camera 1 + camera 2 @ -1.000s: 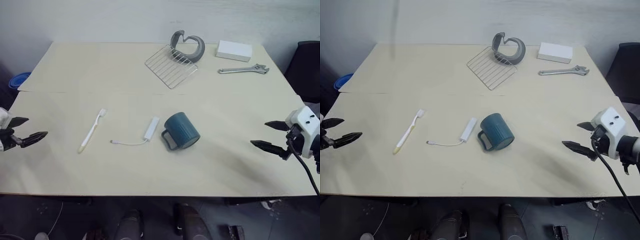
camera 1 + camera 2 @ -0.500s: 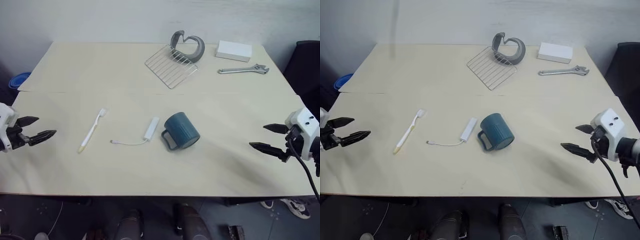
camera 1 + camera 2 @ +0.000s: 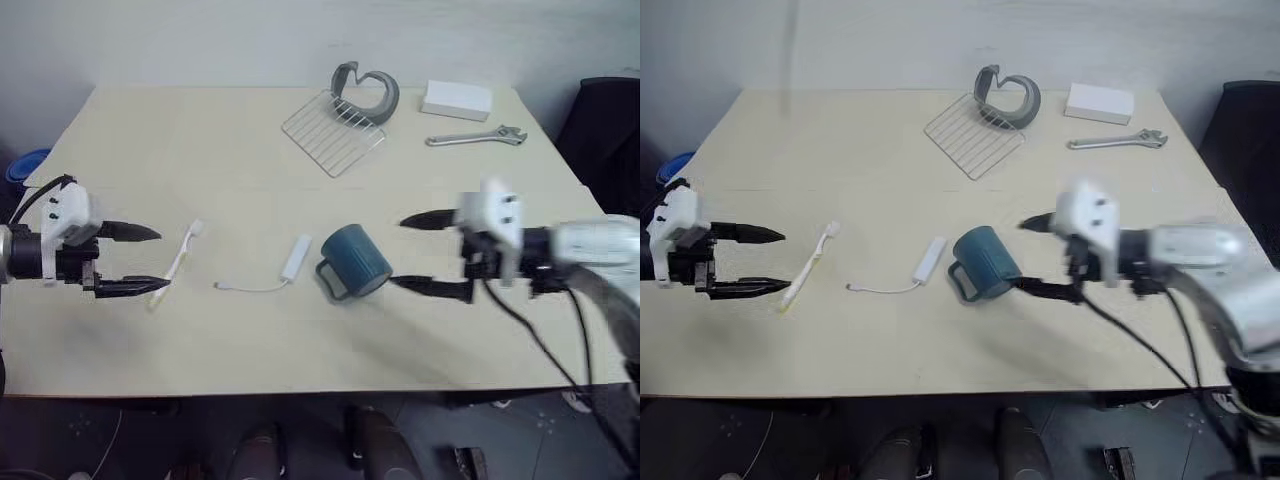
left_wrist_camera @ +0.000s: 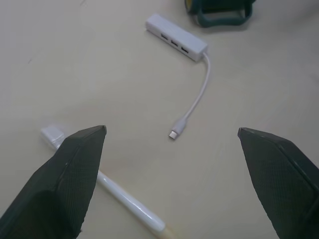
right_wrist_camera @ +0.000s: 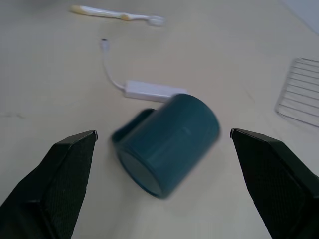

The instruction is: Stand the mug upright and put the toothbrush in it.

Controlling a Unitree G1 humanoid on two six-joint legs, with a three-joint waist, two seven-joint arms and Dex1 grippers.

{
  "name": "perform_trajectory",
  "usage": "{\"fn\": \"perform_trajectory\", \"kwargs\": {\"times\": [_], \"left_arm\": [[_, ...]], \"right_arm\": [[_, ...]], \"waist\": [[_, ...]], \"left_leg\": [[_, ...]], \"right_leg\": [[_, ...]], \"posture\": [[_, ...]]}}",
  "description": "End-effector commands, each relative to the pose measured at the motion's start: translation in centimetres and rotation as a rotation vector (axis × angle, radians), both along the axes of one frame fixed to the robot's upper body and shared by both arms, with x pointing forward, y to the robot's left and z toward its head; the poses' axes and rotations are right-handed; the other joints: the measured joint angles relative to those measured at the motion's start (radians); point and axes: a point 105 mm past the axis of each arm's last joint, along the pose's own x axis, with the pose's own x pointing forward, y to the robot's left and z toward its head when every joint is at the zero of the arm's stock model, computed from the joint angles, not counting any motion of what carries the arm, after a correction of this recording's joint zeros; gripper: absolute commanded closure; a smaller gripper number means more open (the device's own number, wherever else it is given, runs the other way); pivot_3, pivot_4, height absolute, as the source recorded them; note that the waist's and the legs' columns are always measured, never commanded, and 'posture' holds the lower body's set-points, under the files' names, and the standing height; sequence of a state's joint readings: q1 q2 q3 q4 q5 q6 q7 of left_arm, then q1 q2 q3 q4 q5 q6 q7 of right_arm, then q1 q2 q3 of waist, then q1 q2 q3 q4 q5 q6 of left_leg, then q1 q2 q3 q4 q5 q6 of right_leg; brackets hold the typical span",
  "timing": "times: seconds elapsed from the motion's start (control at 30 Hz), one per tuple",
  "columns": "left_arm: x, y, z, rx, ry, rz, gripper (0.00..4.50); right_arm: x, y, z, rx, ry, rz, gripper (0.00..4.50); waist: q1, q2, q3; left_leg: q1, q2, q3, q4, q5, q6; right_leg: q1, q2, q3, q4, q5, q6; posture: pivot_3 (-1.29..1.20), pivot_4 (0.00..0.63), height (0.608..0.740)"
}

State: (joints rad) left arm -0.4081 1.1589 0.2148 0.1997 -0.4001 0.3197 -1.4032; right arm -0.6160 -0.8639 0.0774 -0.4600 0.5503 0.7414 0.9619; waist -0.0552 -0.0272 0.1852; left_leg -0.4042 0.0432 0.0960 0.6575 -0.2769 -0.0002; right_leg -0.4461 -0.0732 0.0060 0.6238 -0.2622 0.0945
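While mug (image 3: pixel 357 260) lies on side mid-table (image 3: pixel 200 140), axis running diagonally, handle toward left near edge, toothbrush (image 3: pixel 176 264) lies flat well left of it, head pointing away, handle toward near edge. Left pincer (image 3: pixel 146 258) wide open, empty, straddling toothbrush handle. Right pincer (image 3: pixel 412 252) wide open, empty, just right of mug.

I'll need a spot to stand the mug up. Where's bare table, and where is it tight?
Bare: the wide stretch of table left of the wire rack, and the near strip in front of the mug. Tight: the middle row, toothbrush, white adapter and mug, flanked by both grippers.
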Motion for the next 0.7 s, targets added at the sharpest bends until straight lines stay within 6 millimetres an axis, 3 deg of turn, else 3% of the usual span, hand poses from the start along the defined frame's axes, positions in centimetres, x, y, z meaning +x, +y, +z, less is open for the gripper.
{"fn": "perform_trajectory", "kwargs": {"times": [0.03, 0.13, 0.23, 0.37, 0.47, 0.7], "left_arm": [[-1.6, 0.1, 0.4, 0.157, 0.028, -0.090, 0.00], [-1.6, 0.9, 0.1, 0.218, 0.024, -0.076, 0.00], [-1.5, 1.3, 0.3, 0.201, 0.011, -0.042, 0.00], [-2.0, 1.5, 0.0, 0.195, 0.020, -0.034, 0.00], [-1.9, 1.3, -0.4, 0.176, 0.010, -0.027, 0.00], [-1.3, 0.4, -0.5, 0.143, -0.030, -0.028, 0.00]], "right_arm": [[2.4, 4.8, 0.0, -0.021, -0.038, 0.045, 0.20], [3.2, 8.4, -0.6, -0.050, -0.055, 0.106, 0.93], [3.3, 11.8, -1.1, -0.056, -0.047, 0.147, 1.95], [2.2, 15.3, -2.7, -0.088, -0.001, 0.241, 1.95], [2.4, 17.0, -4.7, -0.130, 0.028, 0.247, 1.95], [3.5, 17.9, -9.0, -0.256, 0.049, 0.241, 1.95]], "waist": [[-0.008, 0.000, 0.000], [-0.007, 0.001, 0.000], [0.002, 0.000, 0.000], [0.000, 0.000, 0.000], [-0.001, -0.001, -0.001], [-0.002, -0.001, -0.001]], "left_leg": [[0.000, 0.000, 0.000, 0.000, 0.000, 0.000], [0.000, -0.001, 0.001, 0.001, 0.000, -0.001], [-0.003, 0.001, 0.002, 0.001, -0.001, -0.001], [-0.003, 0.004, 0.003, 0.001, -0.001, -0.002], [-0.003, 0.004, 0.003, 0.001, -0.002, -0.003], [-0.002, 0.004, 0.003, 0.003, -0.001, -0.003]], "right_leg": [[-0.001, 0.000, 0.001, 0.001, 0.000, 0.000], [-0.002, 0.001, 0.000, 0.003, -0.001, -0.002], [-0.003, 0.004, -0.002, 0.004, -0.003, -0.005], [-0.003, 0.004, -0.003, 0.005, -0.003, -0.005], [-0.002, 0.003, -0.003, 0.005, -0.003, -0.005], [-0.002, 0.004, -0.004, 0.006, -0.003, -0.005]], "posture": [[0.00, 0.150, 0.740], [0.00, 0.150, 0.740], [0.00, 0.150, 0.740], [0.00, 0.150, 0.740], [0.00, 0.150, 0.740], [0.00, 0.150, 0.740]]}}
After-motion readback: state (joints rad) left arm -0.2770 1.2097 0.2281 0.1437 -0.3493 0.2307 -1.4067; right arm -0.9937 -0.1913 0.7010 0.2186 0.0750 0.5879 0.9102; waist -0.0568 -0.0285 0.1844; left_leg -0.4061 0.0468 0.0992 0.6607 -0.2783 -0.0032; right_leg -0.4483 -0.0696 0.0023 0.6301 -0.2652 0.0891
